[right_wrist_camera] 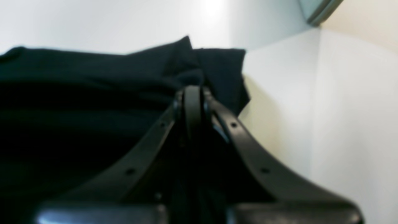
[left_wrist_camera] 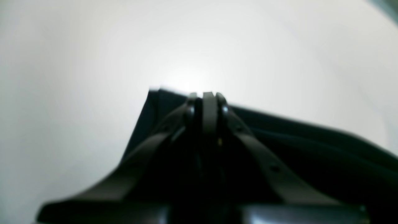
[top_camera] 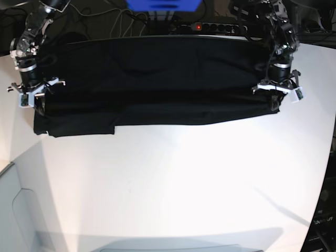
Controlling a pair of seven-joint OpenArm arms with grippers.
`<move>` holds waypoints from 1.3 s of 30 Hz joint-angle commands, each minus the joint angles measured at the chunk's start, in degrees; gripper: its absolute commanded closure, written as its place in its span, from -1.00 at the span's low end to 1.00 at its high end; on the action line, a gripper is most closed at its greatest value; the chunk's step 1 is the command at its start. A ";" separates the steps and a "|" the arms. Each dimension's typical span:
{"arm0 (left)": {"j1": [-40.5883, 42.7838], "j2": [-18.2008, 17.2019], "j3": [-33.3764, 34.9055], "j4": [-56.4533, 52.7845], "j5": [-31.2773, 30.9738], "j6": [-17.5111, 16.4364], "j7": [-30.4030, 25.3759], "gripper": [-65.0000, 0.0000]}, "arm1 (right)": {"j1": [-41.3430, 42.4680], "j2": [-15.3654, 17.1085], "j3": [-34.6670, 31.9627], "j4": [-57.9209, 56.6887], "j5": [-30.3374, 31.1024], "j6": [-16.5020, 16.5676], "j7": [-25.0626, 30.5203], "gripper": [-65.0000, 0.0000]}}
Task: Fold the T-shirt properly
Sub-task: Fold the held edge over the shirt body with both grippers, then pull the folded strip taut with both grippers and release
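The black T-shirt [top_camera: 152, 79] hangs stretched wide across the far half of the white table [top_camera: 173, 184], held up between both arms. No printed graphic or tag shows. My left gripper [top_camera: 275, 102] is shut on the shirt's edge at the base view's right; in the left wrist view its fingertips [left_wrist_camera: 207, 97] pinch black cloth [left_wrist_camera: 311, 146]. My right gripper [top_camera: 37, 105] is shut on the shirt's edge at the base view's left; in the right wrist view its fingertips [right_wrist_camera: 192, 91] clamp bunched cloth [right_wrist_camera: 93, 81]. The lower hem drapes onto the table.
A blue box [top_camera: 163, 5] and a power strip [top_camera: 215, 26] with cables lie behind the table's far edge. The table's right edge [top_camera: 332, 136] runs near the left arm. A pale grey panel [top_camera: 16, 210] sits at the front left corner.
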 commanded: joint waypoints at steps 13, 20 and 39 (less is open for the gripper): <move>-0.49 -0.77 0.23 -5.40 -0.46 -0.25 -1.79 0.99 | 0.15 0.95 0.20 -3.15 0.72 0.82 1.64 1.00; -0.66 -0.85 0.32 -6.01 -0.46 -0.25 -1.36 0.76 | 0.33 0.95 -0.07 -3.06 -5.08 0.82 1.55 0.68; -0.14 -0.50 0.32 -5.58 -0.46 -0.25 -1.36 0.49 | 16.24 0.86 -5.43 1.34 -9.65 0.82 -12.25 0.10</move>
